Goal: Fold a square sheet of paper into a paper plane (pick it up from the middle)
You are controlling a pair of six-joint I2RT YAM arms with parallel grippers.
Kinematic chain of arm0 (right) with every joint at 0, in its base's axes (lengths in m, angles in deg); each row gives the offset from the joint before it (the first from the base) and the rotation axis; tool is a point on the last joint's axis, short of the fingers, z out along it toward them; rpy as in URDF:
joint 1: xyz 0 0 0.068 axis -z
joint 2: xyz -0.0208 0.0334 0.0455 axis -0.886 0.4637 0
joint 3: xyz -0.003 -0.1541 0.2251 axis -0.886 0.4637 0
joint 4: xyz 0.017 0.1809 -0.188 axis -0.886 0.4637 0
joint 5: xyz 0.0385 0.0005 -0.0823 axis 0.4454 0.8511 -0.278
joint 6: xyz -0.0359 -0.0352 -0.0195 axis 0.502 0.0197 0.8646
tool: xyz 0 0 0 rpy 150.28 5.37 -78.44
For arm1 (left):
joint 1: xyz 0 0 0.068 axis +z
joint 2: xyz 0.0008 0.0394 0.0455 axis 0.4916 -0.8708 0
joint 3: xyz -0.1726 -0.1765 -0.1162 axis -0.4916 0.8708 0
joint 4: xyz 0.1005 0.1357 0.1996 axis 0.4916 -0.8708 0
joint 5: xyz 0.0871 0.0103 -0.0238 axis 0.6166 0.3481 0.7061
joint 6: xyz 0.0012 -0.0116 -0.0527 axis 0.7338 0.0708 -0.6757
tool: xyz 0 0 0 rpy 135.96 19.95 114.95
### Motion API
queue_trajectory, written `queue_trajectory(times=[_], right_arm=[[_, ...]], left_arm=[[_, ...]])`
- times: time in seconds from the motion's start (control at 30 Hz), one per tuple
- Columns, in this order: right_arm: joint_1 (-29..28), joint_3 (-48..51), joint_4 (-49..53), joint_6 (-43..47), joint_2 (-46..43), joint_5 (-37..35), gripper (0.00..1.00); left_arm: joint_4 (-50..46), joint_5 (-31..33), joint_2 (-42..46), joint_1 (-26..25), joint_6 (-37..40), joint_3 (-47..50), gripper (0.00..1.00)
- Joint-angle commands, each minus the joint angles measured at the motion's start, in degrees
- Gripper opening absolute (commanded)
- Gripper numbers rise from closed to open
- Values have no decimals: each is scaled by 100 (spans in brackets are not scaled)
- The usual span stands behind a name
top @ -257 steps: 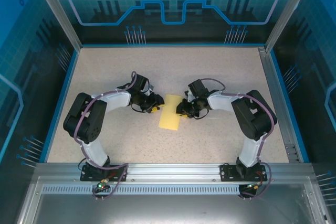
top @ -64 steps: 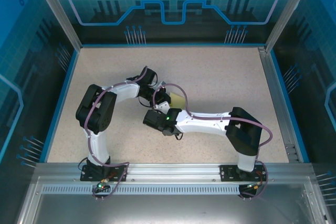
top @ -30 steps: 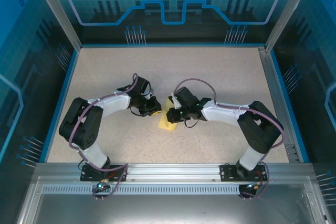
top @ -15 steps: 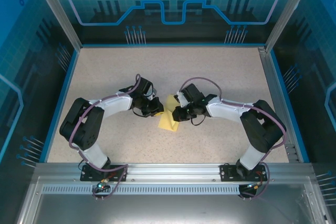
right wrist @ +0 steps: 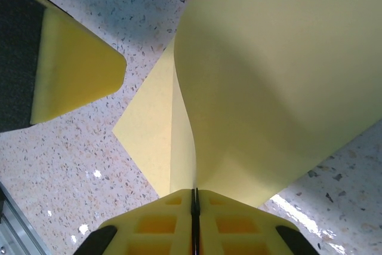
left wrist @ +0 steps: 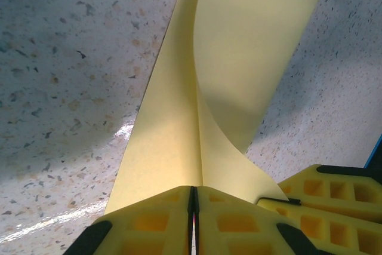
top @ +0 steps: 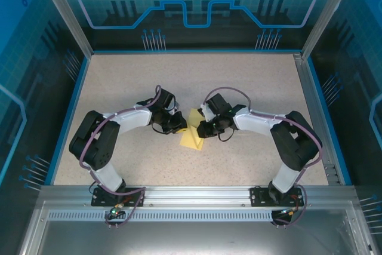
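The pale yellow sheet of paper (top: pixel 191 137) lies folded mid-table, its upper part lifted between the two grippers. My left gripper (top: pixel 181 125) is shut on the paper's left edge, and the sheet (left wrist: pixel 239 58) curls up and away from its closed pads (left wrist: pixel 155 219). My right gripper (top: pixel 201 128) is shut on the opposite edge. In the right wrist view the paper (right wrist: pixel 268 76) bows upward from that gripper (right wrist: pixel 194 193), and a flat lower layer (right wrist: pixel 149 135) rests on the table. The left gripper's yellow finger (right wrist: pixel 71 70) shows at upper left.
The speckled beige tabletop (top: pixel 250 88) has a blue rim (top: pixel 67 117) and an aluminium frame. A metal rail (top: pixel 197 195) runs along the near edge by the arm bases. The right gripper's yellow finger (left wrist: pixel 328 198) sits close beside the left gripper.
Over the last few seconds the right gripper shut on the paper. The left gripper closed on it too. The paper's top now stands up between them.
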Motion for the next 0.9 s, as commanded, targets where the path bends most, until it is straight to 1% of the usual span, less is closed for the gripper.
queue_trajectory(times=[0.0, 0.87], right_arm=[[96, -214, 293, 218, 176, -86, 10], [105, -852, 821, 763, 768, -397, 10]], left_arm=[[19, -80, -44, -52, -50, 23, 12], [59, -48, 53, -56, -51, 76, 11]])
